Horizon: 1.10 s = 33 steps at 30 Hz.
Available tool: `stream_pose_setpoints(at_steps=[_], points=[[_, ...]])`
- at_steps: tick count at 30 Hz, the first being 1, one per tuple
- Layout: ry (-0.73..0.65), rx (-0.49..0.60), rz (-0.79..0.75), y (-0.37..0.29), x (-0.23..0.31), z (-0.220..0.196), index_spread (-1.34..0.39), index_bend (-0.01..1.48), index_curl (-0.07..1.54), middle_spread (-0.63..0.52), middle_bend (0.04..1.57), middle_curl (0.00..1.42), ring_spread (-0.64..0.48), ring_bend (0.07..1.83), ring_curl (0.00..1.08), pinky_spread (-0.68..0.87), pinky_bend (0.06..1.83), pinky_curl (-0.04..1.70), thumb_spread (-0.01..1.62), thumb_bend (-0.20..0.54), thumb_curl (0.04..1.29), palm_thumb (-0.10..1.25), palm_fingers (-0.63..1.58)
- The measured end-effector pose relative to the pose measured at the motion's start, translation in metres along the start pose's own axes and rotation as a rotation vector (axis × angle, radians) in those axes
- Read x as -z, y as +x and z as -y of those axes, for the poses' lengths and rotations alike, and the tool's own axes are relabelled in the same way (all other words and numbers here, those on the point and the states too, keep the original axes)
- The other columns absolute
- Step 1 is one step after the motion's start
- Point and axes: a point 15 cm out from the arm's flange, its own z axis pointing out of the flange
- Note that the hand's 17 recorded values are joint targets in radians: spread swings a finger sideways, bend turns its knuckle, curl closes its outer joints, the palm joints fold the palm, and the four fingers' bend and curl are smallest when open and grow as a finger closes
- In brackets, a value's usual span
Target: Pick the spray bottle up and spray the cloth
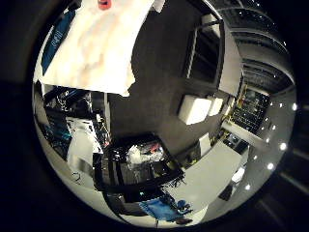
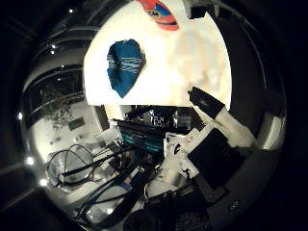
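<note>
A blue-teal cloth (image 2: 125, 65) lies crumpled on the white table (image 2: 192, 58). An orange-red spray bottle (image 2: 160, 12) with a blue part lies at the table's far edge, away from the cloth. In the right little finger side palm view the table (image 1: 97, 48) shows with the cloth (image 1: 58, 34) at its edge and a bit of the red bottle (image 1: 104, 4). My hand (image 2: 217, 130) hangs well away from the table. Its white and black fingers reach in relaxed, with nothing between them.
Dark floor (image 1: 164, 58) lies beside the table. A dark cart (image 1: 140, 164) loaded with equipment stands near it. A rack of electronics (image 2: 144, 135) sits by the table's near edge.
</note>
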Motion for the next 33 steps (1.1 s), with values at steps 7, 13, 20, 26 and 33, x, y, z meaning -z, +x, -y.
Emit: stream_pose_setpoints(at_steps=[7, 13, 20, 26, 33], points=[[0.06, -0.037, 0.044, -0.008, 0.002, 0.019, -0.32, 0.18, 0.36, -0.04, 0.25, 0.41, 0.11, 0.25, 0.26, 0.33, 0.2, 0.26, 1.05, -0.019, 0.4, 0.92, 0.4], [0.1, -0.065, 0.087, -0.012, 0.001, 0.037, -0.31, 0.17, 0.35, -0.04, 0.25, 0.41, 0.11, 0.26, 0.27, 0.33, 0.21, 0.27, 1.05, -0.021, 0.4, 0.91, 0.4], [0.213, -0.198, 0.268, -0.014, 0.001, 0.063, -0.25, 0.13, 0.28, 0.0, 0.28, 0.41, 0.11, 0.37, 0.29, 0.34, 0.3, 0.29, 1.12, -0.036, 0.35, 0.69, 0.32], [0.296, -0.267, 0.454, -0.001, -0.007, 0.077, -0.2, 0.14, 0.25, 0.08, 0.26, 0.4, 0.14, 0.42, 0.3, 0.34, 0.39, 0.32, 1.11, -0.024, 0.32, 0.61, 0.19], [0.406, -0.311, 0.64, 0.015, -0.027, 0.093, -0.15, 0.14, 0.25, 0.19, 0.23, 0.37, 0.21, 0.36, 0.28, 0.33, 0.41, 0.32, 1.07, -0.027, 0.31, 0.57, 0.05]])
